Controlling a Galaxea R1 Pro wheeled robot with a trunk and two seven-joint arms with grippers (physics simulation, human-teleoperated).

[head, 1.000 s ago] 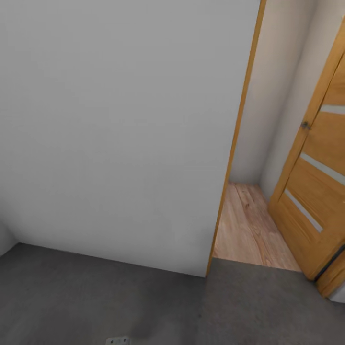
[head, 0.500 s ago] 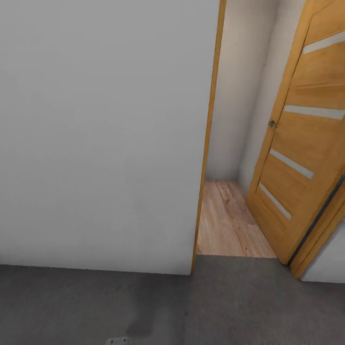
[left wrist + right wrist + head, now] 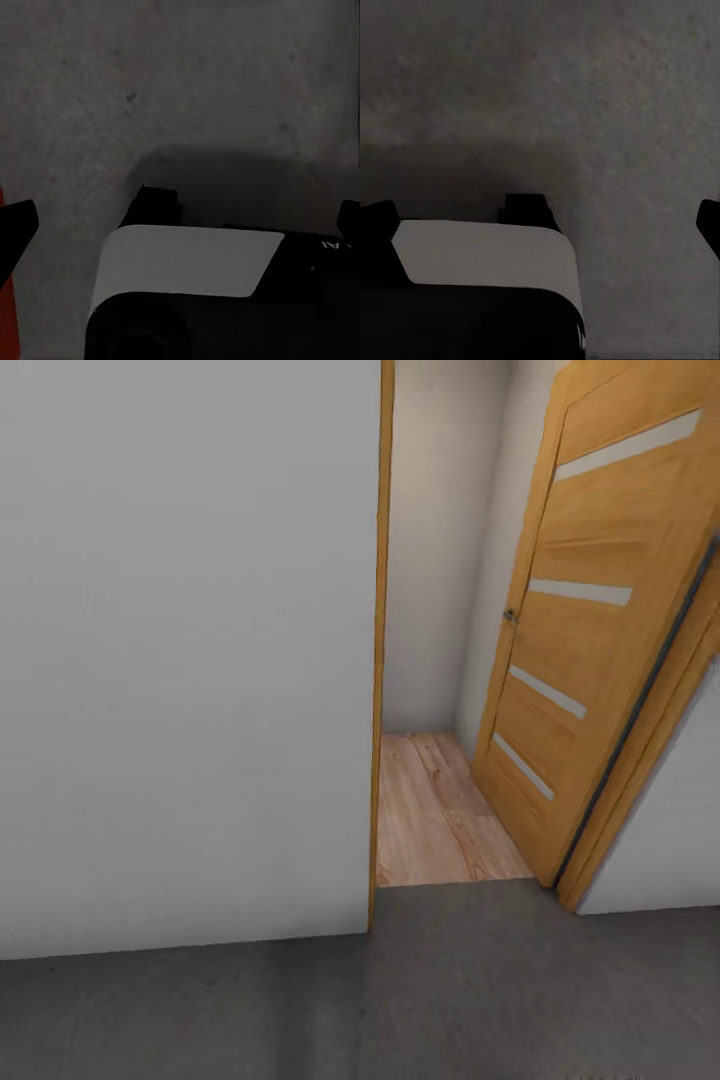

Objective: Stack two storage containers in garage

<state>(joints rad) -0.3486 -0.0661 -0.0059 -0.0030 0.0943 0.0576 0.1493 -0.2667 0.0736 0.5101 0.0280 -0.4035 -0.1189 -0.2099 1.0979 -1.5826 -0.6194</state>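
Ahead of the robot in the head view, a white wall stands on the left and an open doorway on the right, its orange-wood door with four pale slits swung aside. Light wood planks run beyond the threshold, and grey concrete floor lies on the near side, so the robot stands in the garage facing out.

Beside the left claw, whose dark fingertips sit wide apart with nothing between them, a sliver of an orange-red storage container shows on the concrete. The right claw is likewise spread and empty over bare floor.

Judging by that, one container is down near the left arm. Its long axis cannot be told.
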